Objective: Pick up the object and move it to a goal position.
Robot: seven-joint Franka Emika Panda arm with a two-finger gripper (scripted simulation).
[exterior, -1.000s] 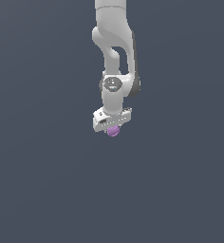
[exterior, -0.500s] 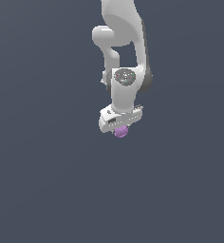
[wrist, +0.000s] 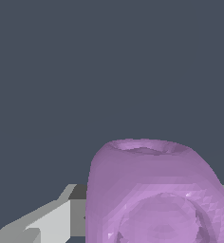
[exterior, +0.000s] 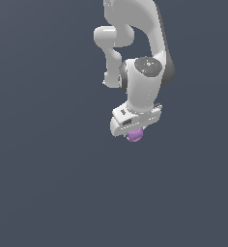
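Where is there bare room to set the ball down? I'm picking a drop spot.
Nearly everywhere: the plain grey surface shows nothing else in the exterior view, on both sides of the arm and below it. The only crowded spot is at the gripper, where the purple ball sits under its white bar.

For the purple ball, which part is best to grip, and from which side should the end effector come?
Grip the purple ball across its rounded middle, coming from straight above. It is lumpy but roughly round and narrower than the end effector's white bar, so fingers fit on opposite sides. It already sits right under that bar; the fingers themselves are hidden in the exterior view.
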